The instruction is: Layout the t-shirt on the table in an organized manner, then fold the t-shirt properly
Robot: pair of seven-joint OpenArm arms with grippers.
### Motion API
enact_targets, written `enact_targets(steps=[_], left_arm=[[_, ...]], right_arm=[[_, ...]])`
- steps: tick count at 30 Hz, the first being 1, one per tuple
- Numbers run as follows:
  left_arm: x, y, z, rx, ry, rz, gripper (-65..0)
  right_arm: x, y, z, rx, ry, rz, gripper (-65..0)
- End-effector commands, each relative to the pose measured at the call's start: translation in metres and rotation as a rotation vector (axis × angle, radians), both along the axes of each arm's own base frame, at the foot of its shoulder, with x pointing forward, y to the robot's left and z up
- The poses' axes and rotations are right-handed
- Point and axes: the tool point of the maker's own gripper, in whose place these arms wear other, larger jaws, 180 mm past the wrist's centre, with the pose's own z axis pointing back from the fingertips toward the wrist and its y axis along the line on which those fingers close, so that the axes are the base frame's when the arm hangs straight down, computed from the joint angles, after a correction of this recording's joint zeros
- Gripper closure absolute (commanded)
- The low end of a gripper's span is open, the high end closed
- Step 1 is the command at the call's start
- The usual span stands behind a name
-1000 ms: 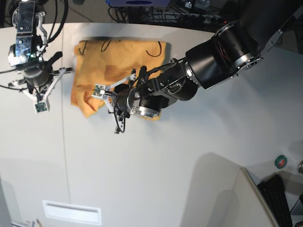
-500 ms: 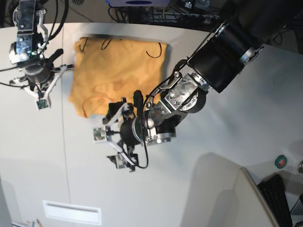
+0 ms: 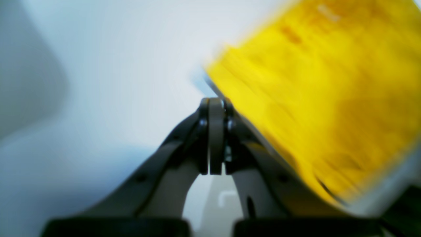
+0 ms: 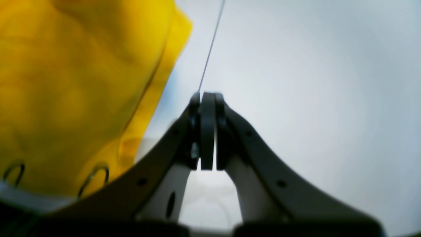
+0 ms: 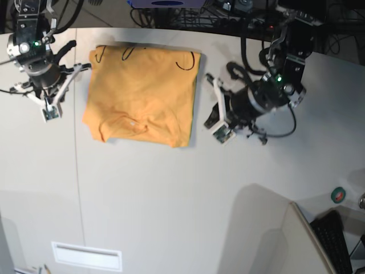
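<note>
In the base view, the t-shirt [image 5: 142,97] lies folded into a rough rectangle at the far-left part of the table [image 5: 188,194], black line markings showing along its far edge and a rumpled, uneven near-left corner. The left gripper [image 5: 215,116] sits just beside the shirt's right edge, not touching it, fingers together and empty. The right gripper [image 5: 50,101] hangs just off the shirt's left edge, likewise closed on nothing. In the left wrist view, heavily blurred, the two fingers [image 3: 210,135] meet along their length with no cloth between them; the shirt fills the upper right of the frame, apart from the tips, and bare tabletop lies to the left. In the right wrist view, the fingers [image 4: 208,131] are pressed together, empty, above bare table; the shirt occupies the left side, its hem and two black loops of marking visible low in the frame, and the thin dark seam [image 4: 210,49] runs away from the fingertips. Judgement: a fold looks just laid down, both arms clear of the cloth. The next move probably calls for drawing both arms back to the far edge of the table, leaving the shirt as it lies.
</note>
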Motion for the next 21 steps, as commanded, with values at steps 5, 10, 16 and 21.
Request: enact_targets(steps=[5,10,16,21], left_arm=[[-0.076,0.044,-0.03,0.057,0.145,0.062,0.0],[-0.128,0.023,-0.047,-0.105,0.191,0.056,0.0],[-0.187,0.032,-0.071,-0.107,0.331,0.074,0.0],[-0.245,0.039,-0.076,-0.083,0.458,0.063,0.0]], right_arm=[[-0.039,-0.019,-0.003,-0.045,0.062,-0.029,0.0],[-0.032,-0.011,-0.003,-0.025,0.046,0.006,0.0],[-0.059,0.01,-0.017,0.016,0.168,0.074,0.0],[-0.118,0.003,-0.035,-0.003,0.352,0.061,0.0]])
